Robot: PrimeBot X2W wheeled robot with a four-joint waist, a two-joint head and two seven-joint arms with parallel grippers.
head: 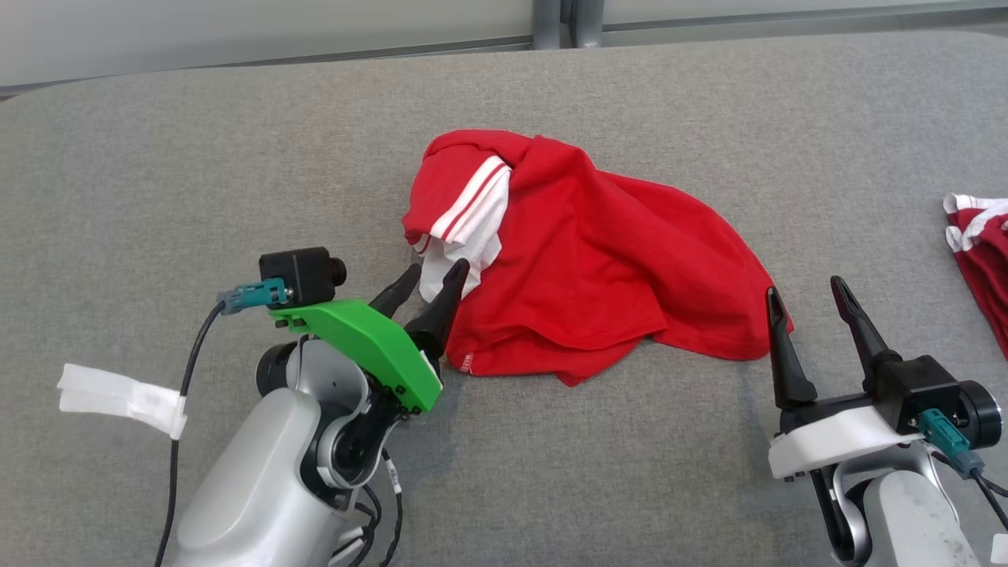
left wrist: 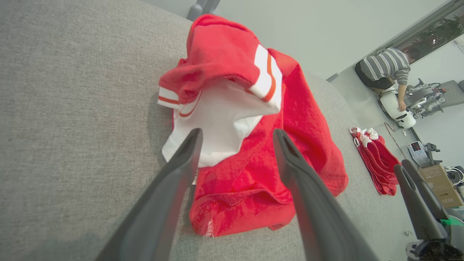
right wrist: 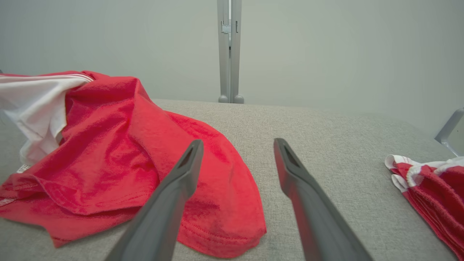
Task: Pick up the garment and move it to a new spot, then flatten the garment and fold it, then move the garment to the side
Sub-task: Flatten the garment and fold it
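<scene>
The garment [head: 598, 268] is a red shirt with white striped sleeves, lying crumpled in the middle of the grey table [head: 157, 197]. My left gripper [head: 433, 279] stands open at the shirt's left edge, its fingertips over the white sleeve part [left wrist: 221, 127], holding nothing. The garment [left wrist: 261, 170] spreads out beyond the left fingers. My right gripper [head: 807, 291] is open at the shirt's right corner, nothing between its fingers. In the right wrist view the garment [right wrist: 119, 145] lies left of the open fingers [right wrist: 181, 181].
A second red and white garment [head: 984, 252] lies folded at the table's right edge, also seen as a pile [right wrist: 431, 185] to the right. A white tape tag [head: 118, 398] hangs on the left arm's cable. A person [left wrist: 388, 69] bends over equipment far off.
</scene>
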